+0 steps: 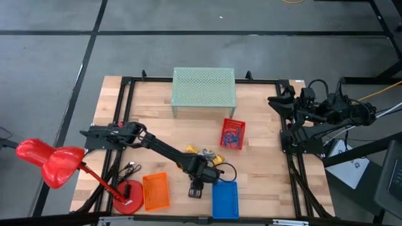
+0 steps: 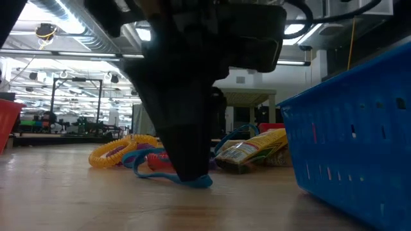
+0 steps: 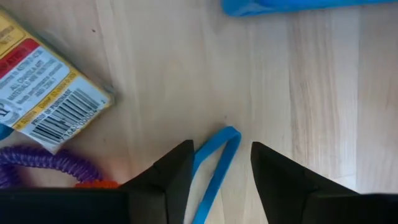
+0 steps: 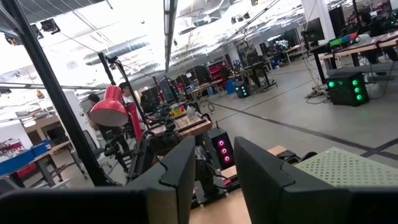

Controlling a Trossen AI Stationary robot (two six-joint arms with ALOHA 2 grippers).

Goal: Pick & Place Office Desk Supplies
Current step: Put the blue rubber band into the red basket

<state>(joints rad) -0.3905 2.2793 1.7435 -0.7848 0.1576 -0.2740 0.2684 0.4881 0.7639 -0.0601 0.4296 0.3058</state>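
Observation:
A blue loop-shaped band (image 3: 217,163) lies flat on the wooden table (image 1: 264,169), left of the blue basket (image 1: 225,199). My left gripper (image 3: 221,147) points down over the band's rounded end, open, one finger on each side. In the low view its dark fingers (image 2: 186,167) reach down to the band (image 2: 200,181) at the table top. Close by lie a yellow labelled packet (image 3: 53,87), a purple coil (image 3: 43,165) and a yellow coil (image 2: 119,151). My right gripper (image 4: 214,180) is open and holds nothing. It waits raised at the table's right edge (image 1: 295,103). My left gripper straddles the rounded end (image 3: 229,134) of the blue band from above, fingers pointing down and the band running back between them. One finger (image 3: 177,168) lies right against the band's edge; whether it touches I cannot tell. The band lies flat on the table.
An orange basket (image 1: 156,191) sits near the front, a red basket (image 1: 233,134) with items at the middle, and a green mesh shelf (image 1: 204,91) at the back. A red desk lamp (image 1: 50,163) leans over the left edge, its base (image 1: 129,201) at the front left.

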